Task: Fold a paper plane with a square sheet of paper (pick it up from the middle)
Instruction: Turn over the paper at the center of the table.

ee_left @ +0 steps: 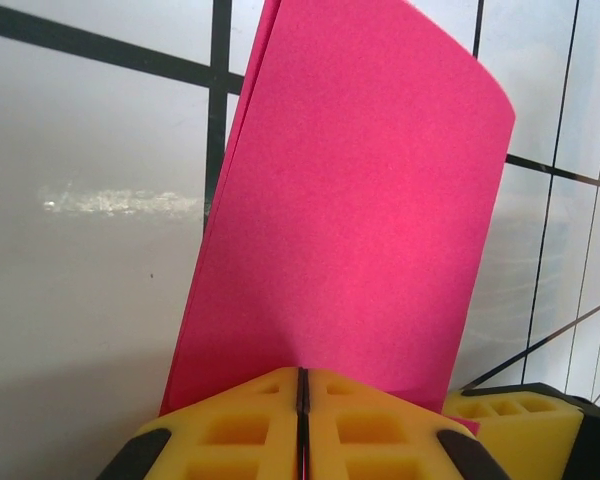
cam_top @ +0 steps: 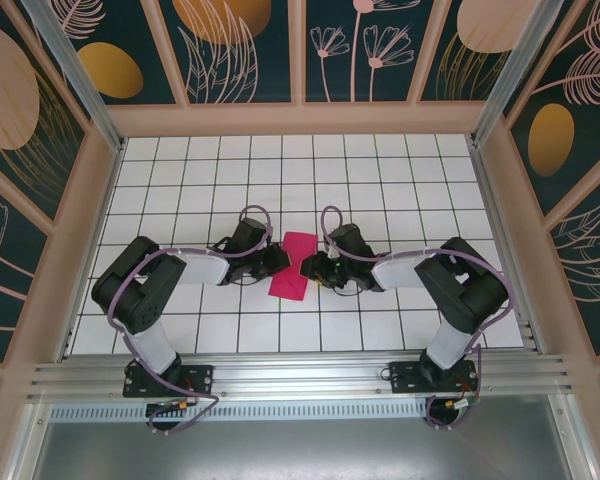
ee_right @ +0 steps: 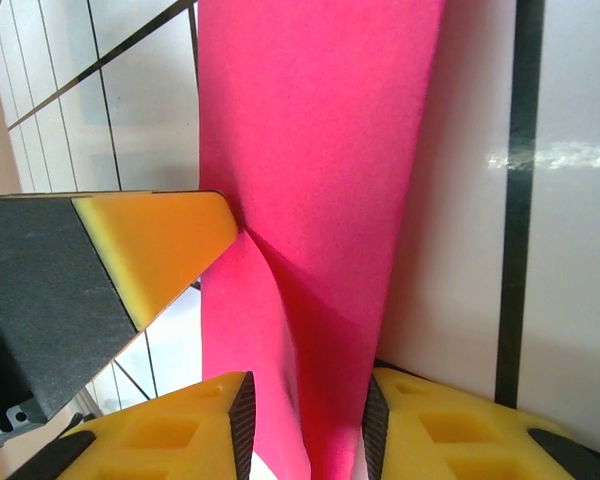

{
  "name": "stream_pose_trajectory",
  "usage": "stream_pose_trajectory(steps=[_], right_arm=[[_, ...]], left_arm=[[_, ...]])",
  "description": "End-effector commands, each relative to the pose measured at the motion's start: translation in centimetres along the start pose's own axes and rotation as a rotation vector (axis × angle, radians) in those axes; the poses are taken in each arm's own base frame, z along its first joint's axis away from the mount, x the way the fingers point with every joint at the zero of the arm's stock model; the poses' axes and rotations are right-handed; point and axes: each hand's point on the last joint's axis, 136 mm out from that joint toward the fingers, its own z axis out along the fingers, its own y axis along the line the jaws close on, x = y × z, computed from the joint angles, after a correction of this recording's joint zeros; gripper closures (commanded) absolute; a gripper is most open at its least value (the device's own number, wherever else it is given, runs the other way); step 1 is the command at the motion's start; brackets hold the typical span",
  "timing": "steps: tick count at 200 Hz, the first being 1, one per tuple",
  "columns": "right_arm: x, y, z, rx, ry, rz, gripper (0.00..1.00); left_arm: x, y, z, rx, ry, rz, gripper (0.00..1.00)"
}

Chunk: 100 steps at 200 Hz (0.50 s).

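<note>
Paper folded to a narrow strip, held mid-table between two grippers

The table, white and ruled into square tiles by dark lines, is boxed in by walls painted with dark leaf and flower panels. A metal rail runs along its near edge and carries the bases of both arms. The left arm and the right arm bend inward and meet at the centre.

The paper lies between them, magenta-pink, plain and unmarked. It is doubled over into a long rectangle that runs slightly aslant, its far end a little right of its near end. From the left wrist its two layers show along the left edge, and its far right corner is rounded where the top layer curls. From the right wrist the paper buckles into a soft ridge near the fingers.

The left gripper has its yellow pads pressed flat together on the paper's edge. The right gripper stands with its fingers partly apart, the paper's other edge passing through the gap. One finger of the left gripper reaches in beside it
</note>
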Motion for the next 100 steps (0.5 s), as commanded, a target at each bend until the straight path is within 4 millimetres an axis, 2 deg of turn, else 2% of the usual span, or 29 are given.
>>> stream_pose_trajectory(steps=[1, 100], right_arm=[[-0.09, 0.38, 0.17, -0.044, -0.006, -0.026, 0.65], [-0.28, 0.62, 1.04, -0.087, -0.004, -0.022, 0.76]], left_arm=[[-0.65, -0.75, -0.63, 0.005, -0.027, 0.011, 0.9], [-0.17, -0.08, -0.2, -0.006, -0.008, -0.005, 0.9]])
